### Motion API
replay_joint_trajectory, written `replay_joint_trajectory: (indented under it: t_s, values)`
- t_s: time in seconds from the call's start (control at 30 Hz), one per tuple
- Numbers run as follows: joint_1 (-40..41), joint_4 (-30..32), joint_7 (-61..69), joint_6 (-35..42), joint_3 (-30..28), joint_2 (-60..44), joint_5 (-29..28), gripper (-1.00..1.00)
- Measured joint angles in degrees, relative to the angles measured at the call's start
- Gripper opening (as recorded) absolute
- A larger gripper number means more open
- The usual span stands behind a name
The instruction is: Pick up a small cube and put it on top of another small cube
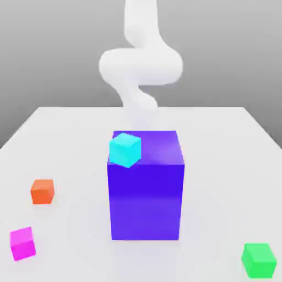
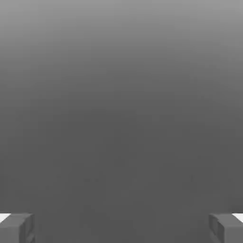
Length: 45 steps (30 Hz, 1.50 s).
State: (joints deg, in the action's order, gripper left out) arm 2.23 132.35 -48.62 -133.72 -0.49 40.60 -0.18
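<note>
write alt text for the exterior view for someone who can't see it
A tall blue-purple block stands mid-table with a cyan small cube on its top corner toward the exterior view's left, the white robot arm behind it. On the white table lie an orange cube and a magenta cube at left, and a green cube at front right.

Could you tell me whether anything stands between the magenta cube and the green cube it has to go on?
Partly: the big blue block stands mid-table, between the magenta cube and green cube, slightly behind their line.
</note>
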Motion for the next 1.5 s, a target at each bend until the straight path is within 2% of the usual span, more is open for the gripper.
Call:
replay_joint_trajectory:
  t_s: [0.57,0.87,1.03,1.07,1.3,1.43,1.5]
  values:
    - [13.0,3.9,-17.6,-13.4,-6.6,-35.6,0.6,0.00]
    - [19.4,5.9,-23.2,-20.2,-9.5,-54.6,6.0,0.00]
    - [22.3,4.5,-21.7,-27.2,-7.2,-65.0,9.8,0.00]
    - [22.8,4.2,-21.3,-28.5,-6.6,-66.7,10.3,-1.00]
    - [23.0,4.1,-21.4,-28.7,-6.4,-66.9,10.3,-1.00]
    - [21.7,5.6,-23.4,-23.3,-8.3,-60.0,7.6,-1.00]
    - [20.3,4.8,-23.1,-21.2,-6.8,-57.3,7.1,-1.00]
